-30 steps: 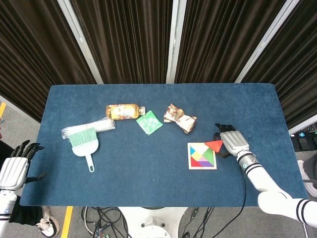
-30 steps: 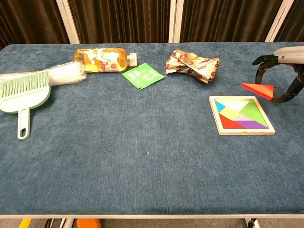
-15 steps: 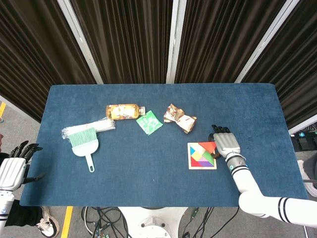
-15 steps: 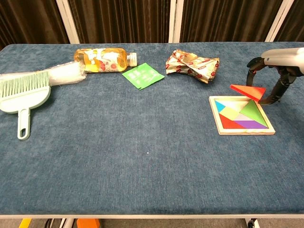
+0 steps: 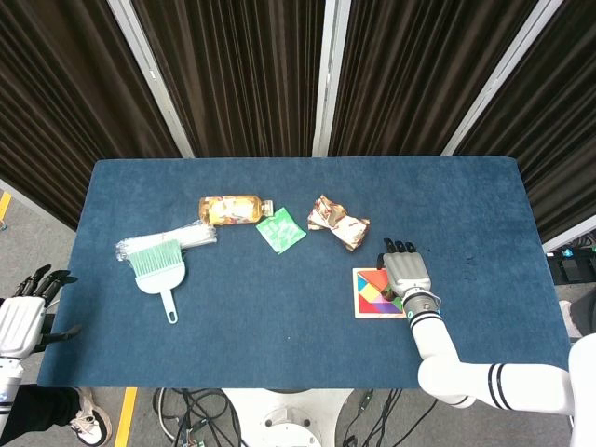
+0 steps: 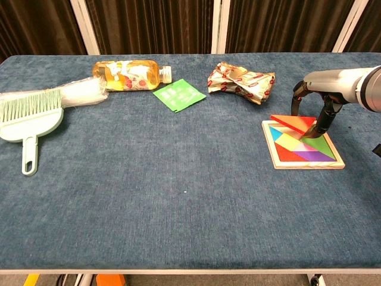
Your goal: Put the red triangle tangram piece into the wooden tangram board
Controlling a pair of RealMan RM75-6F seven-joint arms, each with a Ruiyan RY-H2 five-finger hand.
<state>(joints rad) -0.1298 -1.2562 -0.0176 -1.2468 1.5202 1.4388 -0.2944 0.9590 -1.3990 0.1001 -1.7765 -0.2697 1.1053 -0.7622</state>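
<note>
Right hand (image 6: 314, 102) pinches red triangle (image 6: 293, 124) tilted just over board (image 6: 303, 159) top edge; misaligned release could leave it propped on the rim instead of seated.

head view overhead, chest view low frontal, sharing table (image 5: 279, 279)

The triangle piece (image 6: 293, 124) sits over the tangram board's (image 6: 305, 163) far edge, right of the brush (image 6: 27, 115).

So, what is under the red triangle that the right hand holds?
Under the red triangle lies the wooden tangram board, its yellow, green, purple and red pieces showing. The right hand and the triangle cover the board's far part, so the empty slot is hidden.
</note>
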